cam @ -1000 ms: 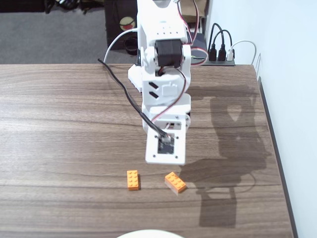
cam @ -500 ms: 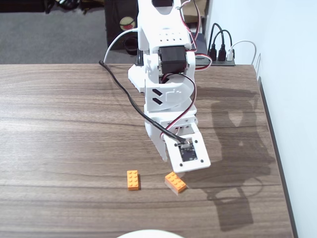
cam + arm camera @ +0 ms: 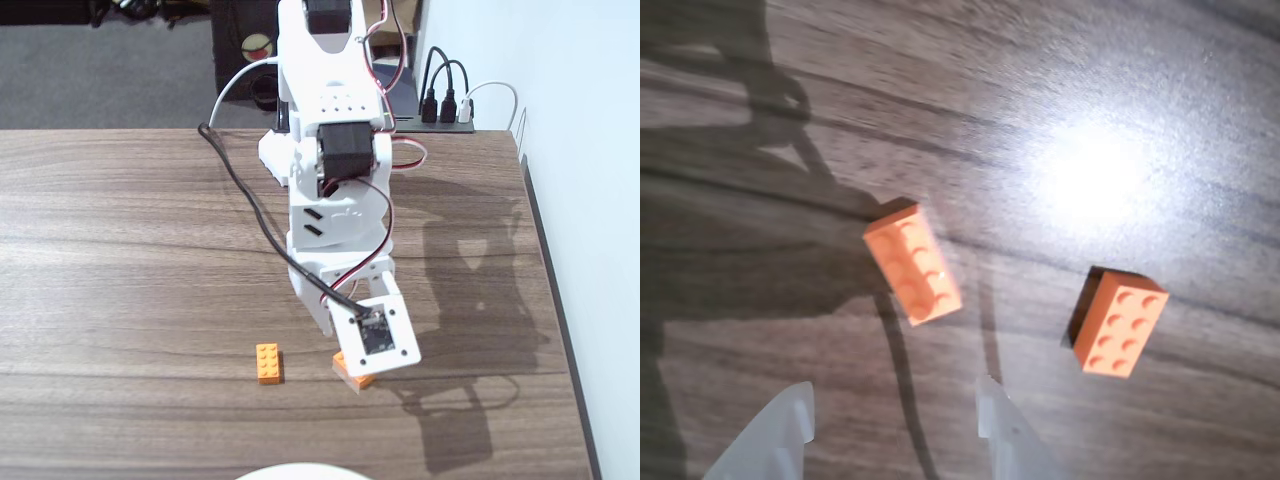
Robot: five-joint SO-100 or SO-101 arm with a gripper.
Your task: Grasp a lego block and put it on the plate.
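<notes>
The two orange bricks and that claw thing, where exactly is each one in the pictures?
brick under the arm [image 3: 912, 262]: wrist view, on its studded top.
other brick [image 3: 268, 362]: fixed view, on its studded top, left of the arm.
claw [image 3: 895, 425]: wrist view, midway between its two pale fingertips, open above the table.

Dark wood table [image 3: 120, 250], white wall [image 3: 580, 120], grey floor [image 3: 100, 70]

No readable text, label or number anywhere.

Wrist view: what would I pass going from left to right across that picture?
Left translucent fingertip → tilted orange brick → right translucent fingertip → second orange brick, all over the wooden table.
</notes>
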